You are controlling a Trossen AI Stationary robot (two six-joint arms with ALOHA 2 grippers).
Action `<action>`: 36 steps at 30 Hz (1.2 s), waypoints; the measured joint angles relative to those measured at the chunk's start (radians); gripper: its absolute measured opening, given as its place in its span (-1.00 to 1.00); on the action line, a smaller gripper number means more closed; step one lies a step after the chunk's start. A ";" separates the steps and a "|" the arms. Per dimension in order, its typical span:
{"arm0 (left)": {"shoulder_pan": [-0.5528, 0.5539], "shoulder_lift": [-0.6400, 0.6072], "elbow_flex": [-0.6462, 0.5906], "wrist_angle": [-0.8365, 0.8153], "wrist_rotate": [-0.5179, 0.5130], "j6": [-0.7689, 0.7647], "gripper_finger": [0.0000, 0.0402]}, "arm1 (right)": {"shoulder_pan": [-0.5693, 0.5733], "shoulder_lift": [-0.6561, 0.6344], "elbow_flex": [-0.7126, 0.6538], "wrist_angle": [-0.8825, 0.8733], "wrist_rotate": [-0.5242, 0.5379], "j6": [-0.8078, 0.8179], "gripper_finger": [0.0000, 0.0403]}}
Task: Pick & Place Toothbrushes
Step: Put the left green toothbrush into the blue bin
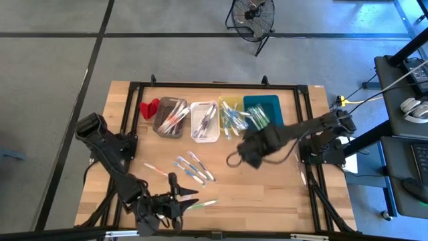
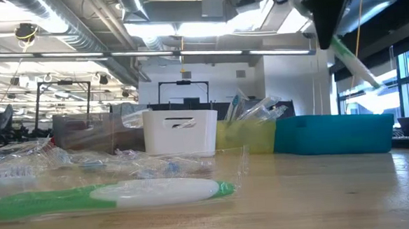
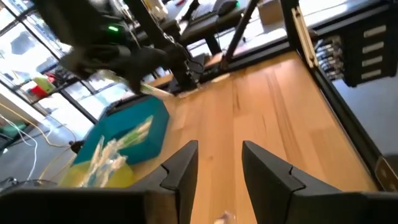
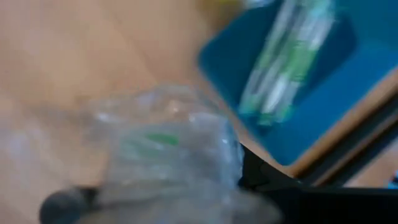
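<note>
Loose toothbrushes [image 1: 190, 167] lie on the wooden table's middle. One green wrapped toothbrush [image 1: 204, 203] lies near the front edge, large in the low view [image 2: 110, 196]. My left gripper [image 1: 190, 195] hovers part open well above it, nothing between its fingers [image 3: 186, 171]. My right gripper [image 1: 247, 152] hangs above the table in front of the teal bin [image 1: 262, 110], shut on a green toothbrush in a clear wrapper [image 2: 352, 61]. More toothbrushes stand in the grey bin [image 1: 170, 117], white bin [image 1: 204, 120] and yellow bin [image 1: 231, 114]. My right gripper holds the wrapped green toothbrush by its upper end [image 2: 332, 43], with the crinkled clear wrapper [image 4: 168, 143] bunched at the fingers, which hide the exact spot. The fingers point steeply down. The toothbrush slants down below them, lifted clear of the table.
The row of bins stands along the table's far side, with a small red object [image 1: 148, 107] at its left end. The teal bin holds green toothbrushes [image 4: 292, 68]. Black frame rails border the table. Bare wood lies at the front right [image 1: 267, 194].
</note>
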 joint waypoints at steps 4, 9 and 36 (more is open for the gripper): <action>-0.007 0.000 0.000 -0.055 0.007 -0.085 -0.42 | -0.124 -0.031 0.001 -0.034 0.016 -0.027 -0.88; -0.007 0.000 0.000 -0.083 0.031 -0.127 -0.42 | -0.280 -0.029 0.001 -0.016 0.007 -0.126 -0.88; -0.008 0.001 -0.001 -0.182 0.115 -0.224 -0.44 | -0.687 0.154 -0.043 0.044 -0.245 -0.313 -0.64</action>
